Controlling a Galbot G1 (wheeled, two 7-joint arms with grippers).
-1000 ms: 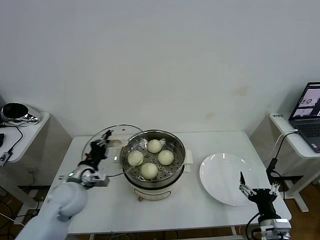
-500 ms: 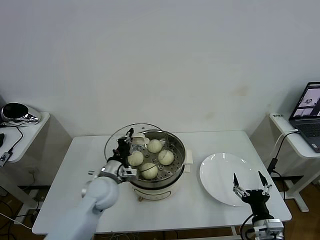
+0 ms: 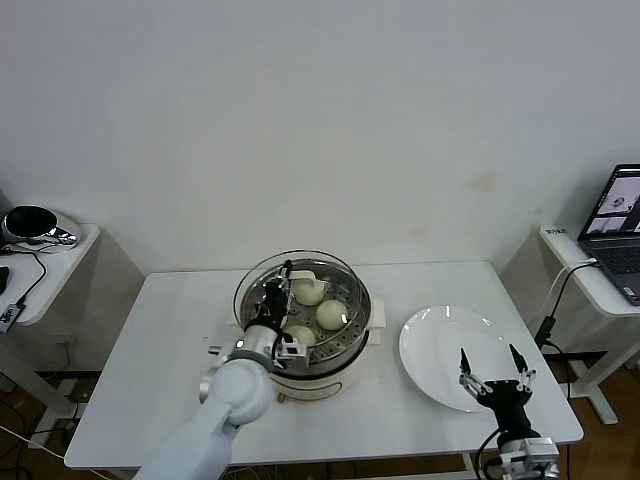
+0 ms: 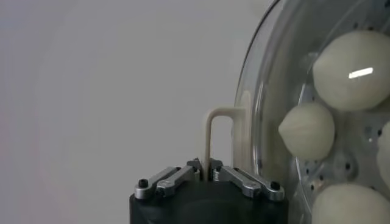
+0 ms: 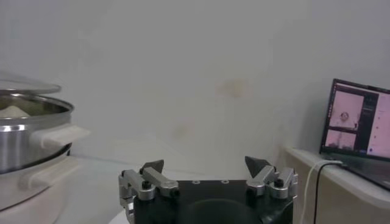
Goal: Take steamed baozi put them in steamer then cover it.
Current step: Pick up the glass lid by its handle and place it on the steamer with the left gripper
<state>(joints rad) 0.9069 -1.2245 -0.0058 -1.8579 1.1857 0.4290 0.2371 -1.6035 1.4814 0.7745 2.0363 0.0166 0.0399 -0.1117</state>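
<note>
The steel steamer stands on its cream base at the table's middle. Cream-white baozi lie on its perforated tray, also in the left wrist view. My left gripper is shut on the cream bar handle of the glass cover. It holds the cover tilted over most of the steamer, above the buns. In the left wrist view the fingers pinch the handle. My right gripper is open and empty at the front right, near the plate; its own view shows it too.
A flat white plate lies right of the steamer. Side tables stand at both ends: a shiny round thing on the left one, a laptop on the right. The steamer's side shows in the right wrist view.
My left gripper has carried the cover rightward from the table's left side to over the steamer. My right gripper has shifted slightly.
</note>
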